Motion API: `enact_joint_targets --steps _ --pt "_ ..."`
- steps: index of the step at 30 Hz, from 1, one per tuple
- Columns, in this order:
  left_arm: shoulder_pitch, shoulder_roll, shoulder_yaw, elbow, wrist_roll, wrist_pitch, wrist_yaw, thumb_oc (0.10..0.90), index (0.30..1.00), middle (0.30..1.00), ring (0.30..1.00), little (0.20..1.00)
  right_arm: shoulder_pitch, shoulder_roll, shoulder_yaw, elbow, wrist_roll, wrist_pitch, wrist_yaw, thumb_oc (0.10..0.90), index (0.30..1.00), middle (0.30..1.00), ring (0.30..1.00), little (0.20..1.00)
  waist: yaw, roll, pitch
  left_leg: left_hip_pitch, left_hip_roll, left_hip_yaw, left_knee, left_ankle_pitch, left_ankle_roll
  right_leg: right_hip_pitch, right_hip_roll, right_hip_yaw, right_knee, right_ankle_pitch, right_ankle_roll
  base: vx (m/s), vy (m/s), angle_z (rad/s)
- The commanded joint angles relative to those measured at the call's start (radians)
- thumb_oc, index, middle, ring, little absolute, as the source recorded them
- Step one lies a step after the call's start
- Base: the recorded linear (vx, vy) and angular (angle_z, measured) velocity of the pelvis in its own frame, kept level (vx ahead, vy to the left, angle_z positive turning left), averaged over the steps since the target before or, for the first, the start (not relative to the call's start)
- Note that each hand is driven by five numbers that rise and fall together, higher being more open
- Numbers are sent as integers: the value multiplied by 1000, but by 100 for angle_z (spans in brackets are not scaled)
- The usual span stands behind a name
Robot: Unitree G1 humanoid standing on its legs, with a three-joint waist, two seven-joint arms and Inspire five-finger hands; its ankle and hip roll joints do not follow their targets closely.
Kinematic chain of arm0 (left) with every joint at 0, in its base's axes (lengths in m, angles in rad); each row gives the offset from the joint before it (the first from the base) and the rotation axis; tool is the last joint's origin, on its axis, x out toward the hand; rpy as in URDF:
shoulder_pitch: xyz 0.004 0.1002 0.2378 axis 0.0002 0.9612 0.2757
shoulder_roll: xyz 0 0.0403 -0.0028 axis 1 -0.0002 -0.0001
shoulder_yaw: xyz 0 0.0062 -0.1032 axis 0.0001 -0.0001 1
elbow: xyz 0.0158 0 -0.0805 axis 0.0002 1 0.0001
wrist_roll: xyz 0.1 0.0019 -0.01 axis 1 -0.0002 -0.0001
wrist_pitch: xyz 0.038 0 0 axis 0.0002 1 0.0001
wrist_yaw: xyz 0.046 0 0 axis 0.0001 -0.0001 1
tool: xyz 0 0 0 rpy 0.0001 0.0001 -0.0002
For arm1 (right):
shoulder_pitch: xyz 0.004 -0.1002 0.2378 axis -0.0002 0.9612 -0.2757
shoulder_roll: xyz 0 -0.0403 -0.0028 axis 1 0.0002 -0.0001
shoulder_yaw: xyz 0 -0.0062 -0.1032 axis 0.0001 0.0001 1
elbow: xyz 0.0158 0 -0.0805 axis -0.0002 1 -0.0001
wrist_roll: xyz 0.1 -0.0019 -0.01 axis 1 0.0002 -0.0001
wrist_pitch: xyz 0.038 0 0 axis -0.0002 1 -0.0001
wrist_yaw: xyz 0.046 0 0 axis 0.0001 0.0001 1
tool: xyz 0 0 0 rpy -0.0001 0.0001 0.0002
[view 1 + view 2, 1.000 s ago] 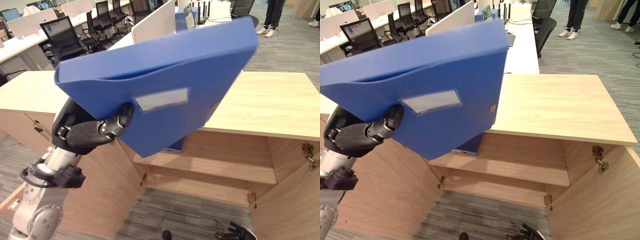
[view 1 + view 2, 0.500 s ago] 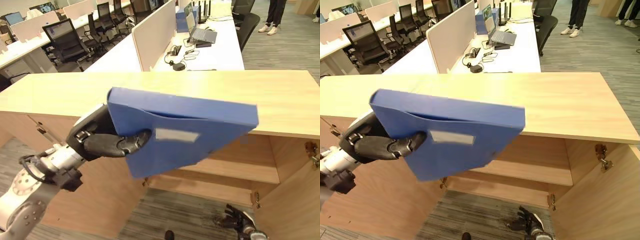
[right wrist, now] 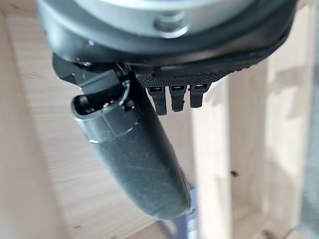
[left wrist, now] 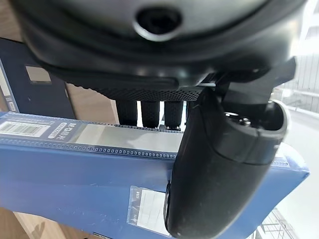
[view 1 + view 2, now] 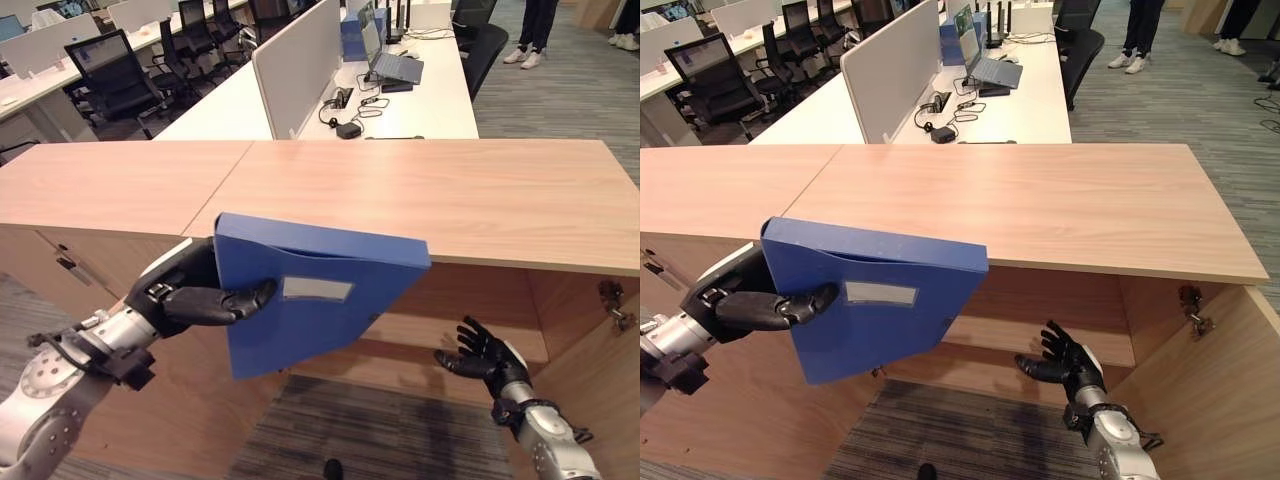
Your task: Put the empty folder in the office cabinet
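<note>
Now, progress: folder (image 5: pixel 315 300) not in yet, so task is abt midway. Carry looks done; insertion left, as I judge it.
Folder spot: held in air in front of cabinet (image 5: pixel 420 190), upper part above the front edge of its wooden top, tilted, one corner hanging low twd the open bay.
Left hand (image 5: pixel 195 295): thumb across the blue front face, fingers wrapped behind the spine; a firm pinch on the folder's left end. Wrist view confirms thumb pressed on the cover.
Right hand (image 5: pixel 1065 362): low by the shelf (image 5: pixel 455 335) inside the open cabinet, palm facing left, fingers spread & relaxed, holding nothing.
Door (image 5: pixel 1200 390): right door swung open, hinge visible.
Change vs 1 s ago: folder was high & close to the head cam, covering most of the cabinet; it has dropped and swung out twd the opening, now smaller in view.
Right hand change: was barely peeking at the bottom edge, has risen to shelf height.
Left to do: slide folder onto shelf, let go, pull back.
Bkgd: desks (image 5: pixel 330 95), office chairs (image 5: pixel 120 75), person's legs (image 5: pixel 535 25) far off.
</note>
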Motion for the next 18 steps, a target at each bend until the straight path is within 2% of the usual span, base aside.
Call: enact_joint_targets --steps 1,4,5,9,11,18 --pt "-147 -24 57 -15 -27 -91 10 400 300 300 300 300 -119 -30 19 -181 115 -59 80 800 900 900 900 900 -19 -52 10 75 -2 6 0 -140 -24 17 -43 39 1 -64 54 0 0 0" --pt "-176 -62 33 -1 -24 -87 14 400 300 300 300 300 -123 -9 62 -257 189 -43 128 800 900 900 900 900 -27 -57 9 78 2 9 -1 -139 -25 18 -40 45 1 -67 50 14 4 -4" --pt "-201 -79 3 -1 -18 -79 16 400 300 300 300 300 -133 17 112 -317 242 -25 166 800 900 900 900 900 -31 -59 6 80 6 13 0 -138 -25 17 -36 48 1 -70 47 0 0 0" --pt "-244 -78 -47 -23 -25 -67 3 400 300 300 300 300 -169 42 211 -384 314 -2 219 800 900 900 900 900 -32 -66 4 83 9 15 0 -137 -26 17 -32 54 1 -72 44 7 -8 -5" --pt "-290 -74 -103 -51 -40 -65 -7 400 300 300 300 300 -215 54 289 -417 335 13 246 800 900 900 900 900 -31 -72 3 85 11 17 0 -137 -27 18 -28 57 1 -73 43 5 -10 -2" --pt "-325 -78 -194 -84 -77 -41 -28 400 300 300 300 300 -297 93 367 -492 358 6 262 800 900 900 900 900 -27 -75 -3 84 12 16 -1 -137 -25 19 -26 63 1 -74 42 0 0 0"
